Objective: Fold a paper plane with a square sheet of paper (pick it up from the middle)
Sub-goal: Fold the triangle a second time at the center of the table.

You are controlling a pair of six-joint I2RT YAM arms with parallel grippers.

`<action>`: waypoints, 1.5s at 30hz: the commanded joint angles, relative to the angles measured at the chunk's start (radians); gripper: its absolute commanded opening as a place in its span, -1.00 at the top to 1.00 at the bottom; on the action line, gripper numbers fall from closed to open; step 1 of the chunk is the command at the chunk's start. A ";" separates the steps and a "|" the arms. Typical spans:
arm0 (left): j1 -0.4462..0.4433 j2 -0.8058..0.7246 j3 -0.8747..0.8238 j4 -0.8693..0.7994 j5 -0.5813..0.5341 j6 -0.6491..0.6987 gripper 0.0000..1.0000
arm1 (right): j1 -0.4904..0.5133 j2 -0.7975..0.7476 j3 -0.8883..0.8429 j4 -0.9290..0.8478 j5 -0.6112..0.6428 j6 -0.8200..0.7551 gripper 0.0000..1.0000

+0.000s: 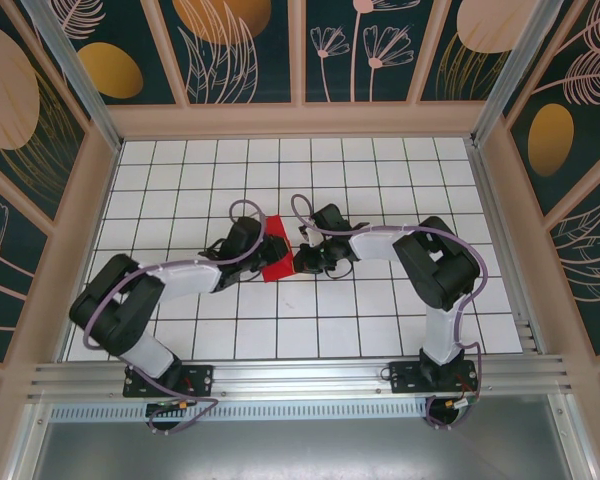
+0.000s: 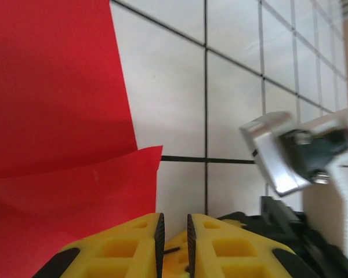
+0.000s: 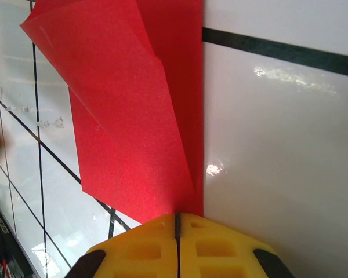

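Note:
The red sheet of paper lies partly folded on the white grid table between my two grippers. In the right wrist view the paper shows a diagonal flap lying over a lower layer, and my right gripper is shut with the paper's near point pinched in its tips. In the left wrist view the paper lies left of my left gripper, whose yellow fingers stand a narrow gap apart with nothing between them. From above, the left gripper is at the paper's left side and the right gripper at its right edge.
Part of the right arm's metal wrist hangs close in front of the left gripper. The tiled table is walled by a wooden frame at the back and sides. An aluminium rail runs along the near edge.

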 commanded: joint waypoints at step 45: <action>0.066 0.000 -0.017 0.092 0.038 0.116 0.49 | -0.005 0.083 -0.028 -0.077 0.099 0.016 0.85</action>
